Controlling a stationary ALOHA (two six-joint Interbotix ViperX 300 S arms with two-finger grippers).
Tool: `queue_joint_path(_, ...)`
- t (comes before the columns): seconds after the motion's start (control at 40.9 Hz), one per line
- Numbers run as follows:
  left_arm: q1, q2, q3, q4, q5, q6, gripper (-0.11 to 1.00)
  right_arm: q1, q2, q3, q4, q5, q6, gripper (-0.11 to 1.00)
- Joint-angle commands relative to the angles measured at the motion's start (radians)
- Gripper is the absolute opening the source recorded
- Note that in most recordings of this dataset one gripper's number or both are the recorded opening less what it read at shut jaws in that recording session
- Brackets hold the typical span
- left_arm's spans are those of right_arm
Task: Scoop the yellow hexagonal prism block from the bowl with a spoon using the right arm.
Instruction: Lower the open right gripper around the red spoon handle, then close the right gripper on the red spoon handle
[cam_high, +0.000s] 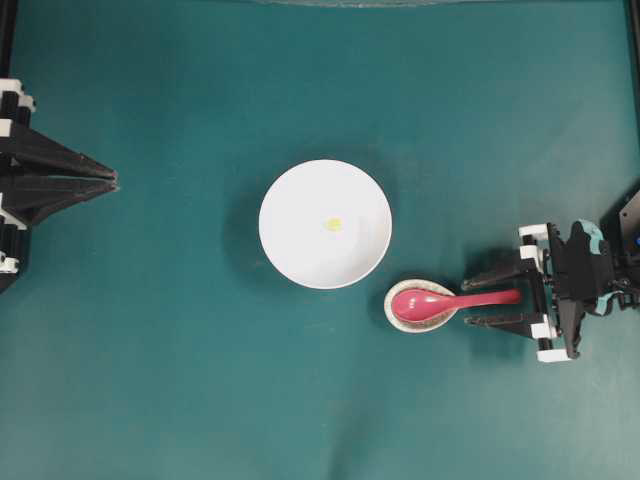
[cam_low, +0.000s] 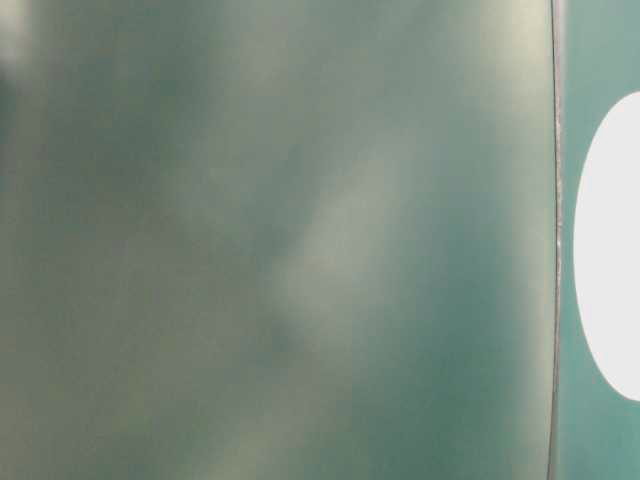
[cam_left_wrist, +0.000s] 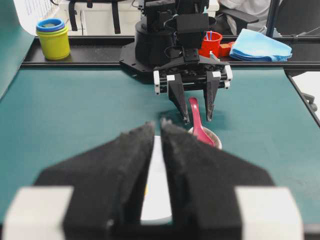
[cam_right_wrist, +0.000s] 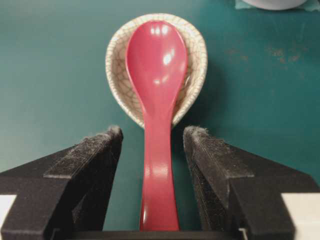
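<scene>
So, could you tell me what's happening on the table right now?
The right gripper is open, its fingers straddling the handle of the pink-red spoon, which lies in a small speckled spoon rest; it is not gripped yet. The yellow block sits in the white bowl. The left gripper is shut and parked at the table's edge.

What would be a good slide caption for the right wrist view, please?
Open right end effector straddling the handle of the pink-red spoon, which rests in its crackle-glazed spoon rest.
</scene>
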Motion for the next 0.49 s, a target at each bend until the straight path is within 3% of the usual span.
queue_joint_path(0.0,0.002,0.008,-0.018,0.002,-0.011,0.002,0.14,0.003,-0.009,-0.005,0.003,-0.005,0.002,0.56)
queue_joint_path(0.465,0.002,0.009,-0.018,0.002,-0.011,0.002,0.14,0.003,-0.009,-0.005,0.011,-0.003,0.002,0.41)
